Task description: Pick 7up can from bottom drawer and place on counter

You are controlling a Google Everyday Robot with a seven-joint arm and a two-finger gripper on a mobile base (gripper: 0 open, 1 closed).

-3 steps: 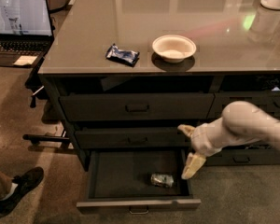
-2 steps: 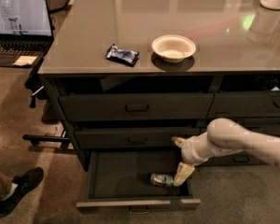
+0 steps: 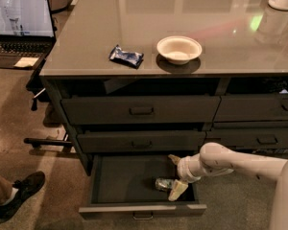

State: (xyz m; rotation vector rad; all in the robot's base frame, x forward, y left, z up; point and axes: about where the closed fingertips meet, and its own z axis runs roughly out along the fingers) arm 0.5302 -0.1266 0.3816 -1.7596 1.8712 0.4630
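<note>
The bottom drawer [image 3: 134,209] is pulled open, lowest of its column under the counter [image 3: 192,23]. The 7up can [image 3: 162,184] lies on its side on the drawer floor, towards the right front. My gripper [image 3: 175,176] is above the can's right end, with one cream finger [image 3: 177,190] in front of the can and the other [image 3: 174,159] behind it. The fingers stand apart, above the can. My white arm [image 3: 240,164] reaches in from the right.
A white bowl [image 3: 179,49] and a dark blue snack packet [image 3: 126,56] sit on the counter. Two closed drawers [image 3: 141,110] are above the open one. A laptop [image 3: 20,25] is at the left. A person's shoe [image 3: 20,191] is on the floor at lower left.
My gripper has moved left and down towards the drawer, from beside its right edge to above the can's right end. The can has not moved.
</note>
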